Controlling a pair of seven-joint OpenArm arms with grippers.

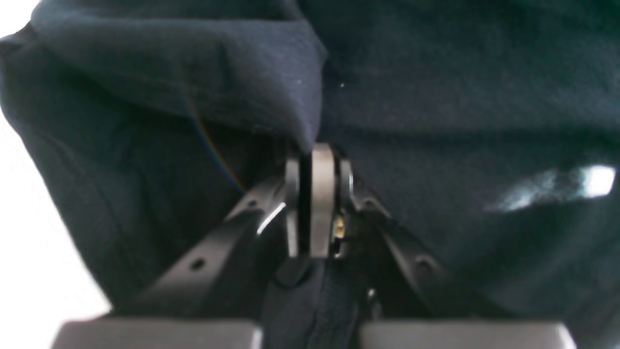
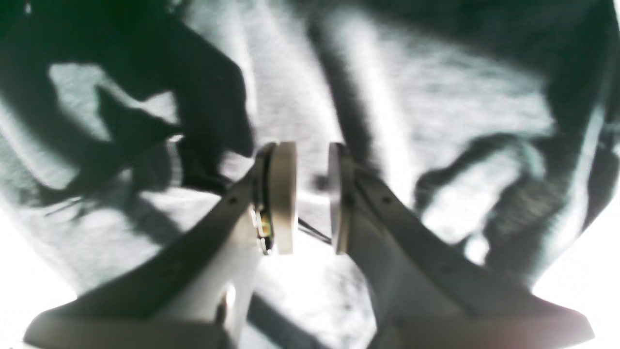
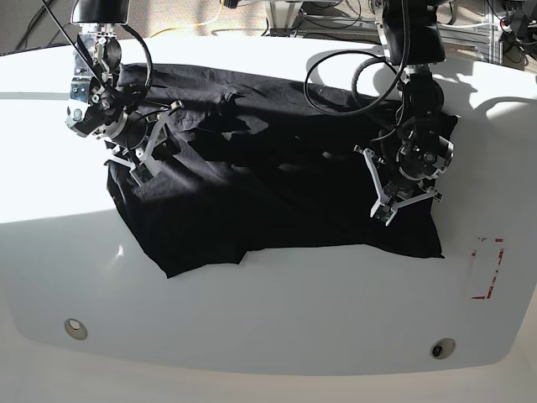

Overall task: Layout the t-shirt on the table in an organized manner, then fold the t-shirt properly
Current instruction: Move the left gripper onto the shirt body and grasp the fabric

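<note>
While the t-shirt (image 3: 268, 176) is spread over the upper middle of the table (image 3: 277, 327), reaching from about nine o'clock to three o'clock in the base view, its layout is judged only partly done. Wrinkles are seen through the middle, a bunched ridge along the twelve o'clock edge, and an uneven hem with a step near seven o'clock. No fold is seen yet, so the flattening is judged unfinished and the whole folding stage is left. The left gripper (image 1: 317, 203) is seen clamped on a pinch of dark cloth at the shirt's nine o'clock side, fabric draped above its pads. The right gripper (image 2: 312, 194) is held over the three o'clock side with a narrow gap between its fingers (image 2: 283, 194); nothing is seen gripped there. The red dashed mark (image 3: 487, 269) lies uncovered near four o'clock.
</note>
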